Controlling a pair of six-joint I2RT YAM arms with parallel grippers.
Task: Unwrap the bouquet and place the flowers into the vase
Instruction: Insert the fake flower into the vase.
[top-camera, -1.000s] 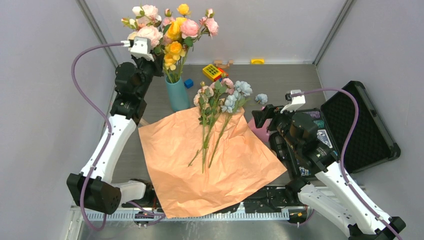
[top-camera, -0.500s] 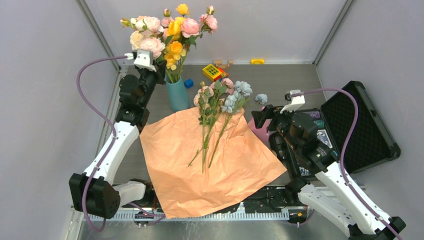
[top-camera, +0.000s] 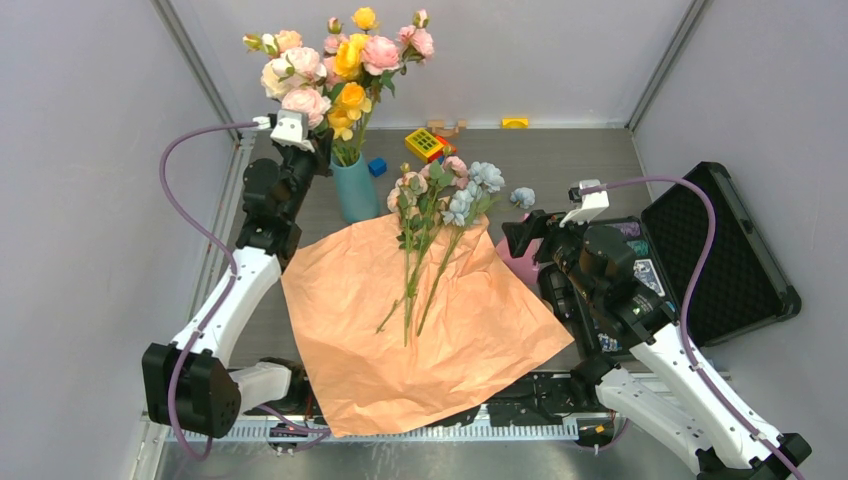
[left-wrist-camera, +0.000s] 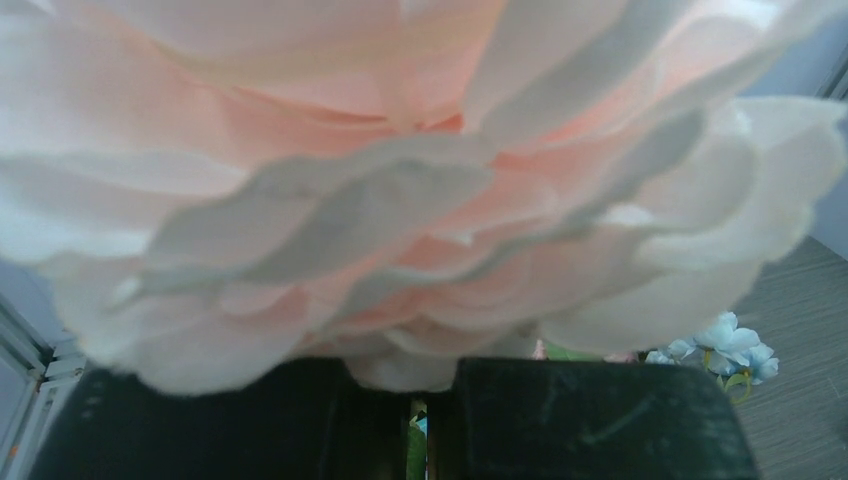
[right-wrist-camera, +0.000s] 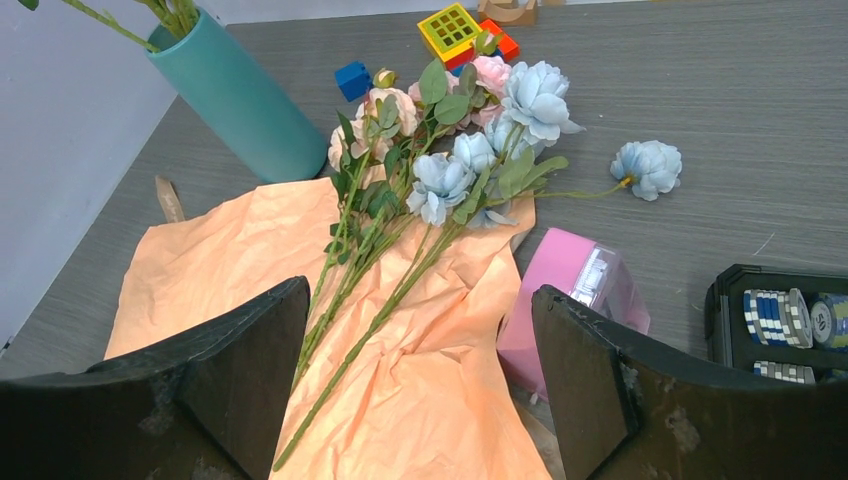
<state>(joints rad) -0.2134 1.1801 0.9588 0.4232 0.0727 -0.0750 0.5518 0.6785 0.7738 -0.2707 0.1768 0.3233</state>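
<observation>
- Bouquet paper (top-camera: 420, 340) lies open; some blooms (top-camera: 345, 60) stand in the vase (top-camera: 352, 192).
- Left fingers (left-wrist-camera: 580, 420) pinch a stem (left-wrist-camera: 416, 464); right fingers (right-wrist-camera: 600, 390) wide — several flowers (top-camera: 458, 203) left.

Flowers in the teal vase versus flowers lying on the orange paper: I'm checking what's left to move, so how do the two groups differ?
The pink, peach and yellow blooms stand upright in the tall teal-blue cylindrical vase; the pale-blue and pink long-stemmed flowers lie flat on the crinkled orange paper. The blooms bunch tightly; the flowers fan out, one blue head off the paper. Both have green leafy stems.
</observation>
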